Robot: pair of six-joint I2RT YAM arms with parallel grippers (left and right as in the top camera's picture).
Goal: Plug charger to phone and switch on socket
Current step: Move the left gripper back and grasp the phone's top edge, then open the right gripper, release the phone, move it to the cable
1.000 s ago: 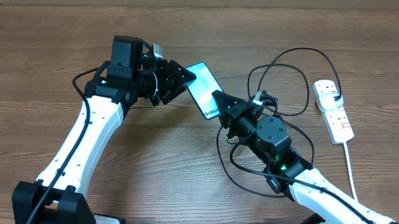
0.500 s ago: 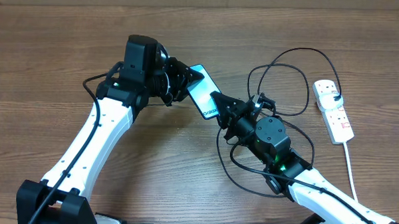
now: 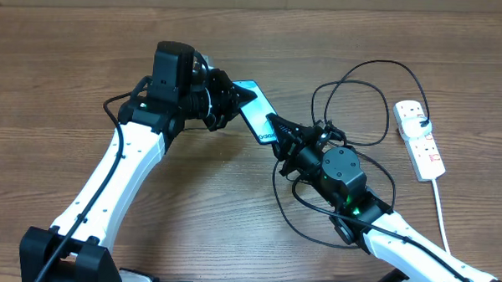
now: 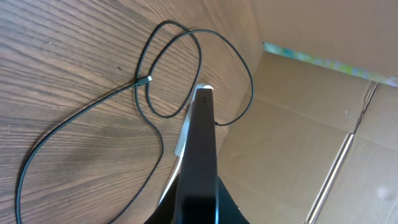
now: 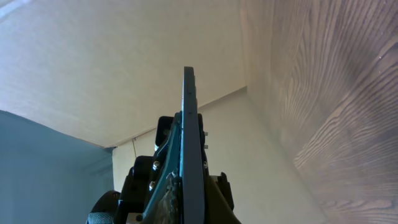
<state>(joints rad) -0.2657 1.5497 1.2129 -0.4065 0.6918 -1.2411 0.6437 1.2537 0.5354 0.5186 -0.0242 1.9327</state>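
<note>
On the table (image 3: pixel 70 51), the power strip (image 3: pixel 426 151) lies near the right edge. The phone (image 3: pixel 250 107) is near the middle, screen up, with your left gripper (image 3: pixel 227 102) clamped on its far-left end and your right gripper (image 3: pixel 276 129) clamped on its near-right end. With both committed, neither is free for the charger (image 3: pixel 379 66), and a careless release could let the phone swing or drop. Loops of the cable lie on the table below your right arm (image 3: pixel 350 190), so lowering it could snag them and drag the plug tip (image 4: pixel 144 79) out of reach.
</note>
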